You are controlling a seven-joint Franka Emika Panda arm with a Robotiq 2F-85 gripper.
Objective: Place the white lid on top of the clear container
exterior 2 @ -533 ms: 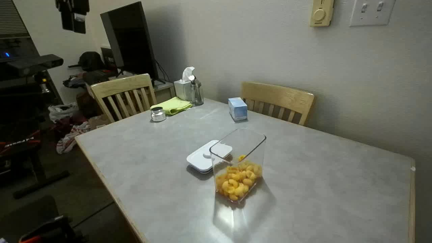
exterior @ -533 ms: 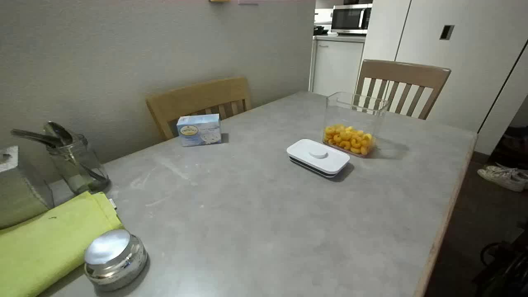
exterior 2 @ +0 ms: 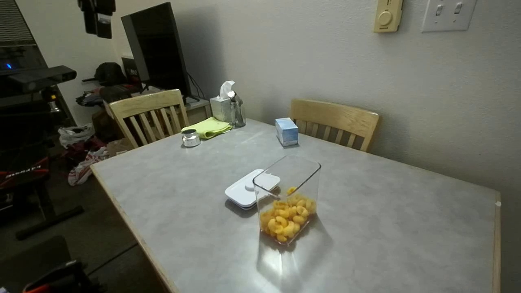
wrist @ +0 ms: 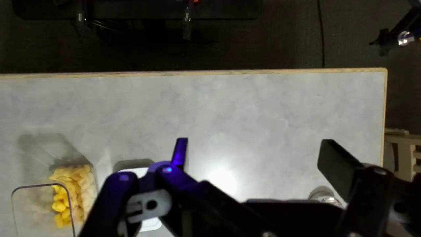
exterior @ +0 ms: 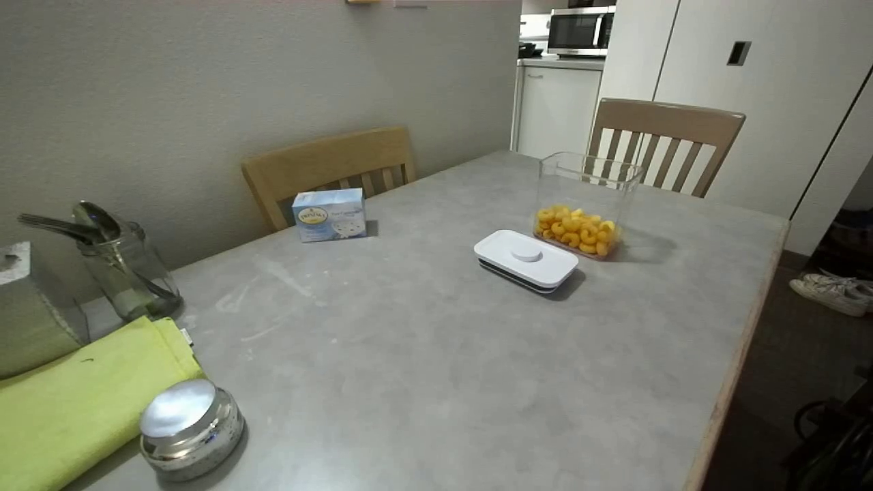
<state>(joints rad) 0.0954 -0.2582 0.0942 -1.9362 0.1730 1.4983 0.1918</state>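
The white lid [exterior: 508, 254] lies flat on the table, knob up, beside the clear container [exterior: 586, 187]. In an exterior view the lid [exterior 2: 242, 193] is partly behind the upright, open-topped container [exterior 2: 266, 197], which holds yellow-orange pieces at its bottom. My gripper [wrist: 255, 140] is open with nothing between its fingers, high above the table. In the wrist view the lid [wrist: 152, 224] is mostly hidden by the left finger, and the container [wrist: 41, 186] is at the lower left. The gripper [exterior 2: 97, 24] also shows at the top left of an exterior view, far from the lid.
A blue tea box [exterior: 331, 215] stands near the wall side. A shiny metal tin [exterior: 191, 429], a yellow-green cloth [exterior: 95, 402], a glass jar with utensils [exterior: 129, 273] and a tissue box [exterior 2: 220, 108] are at one end. Wooden chairs [exterior 2: 333, 122] stand against the table.
In an exterior view my gripper has shifted slightly right at the top left. The lid, the container and the other things have not moved.
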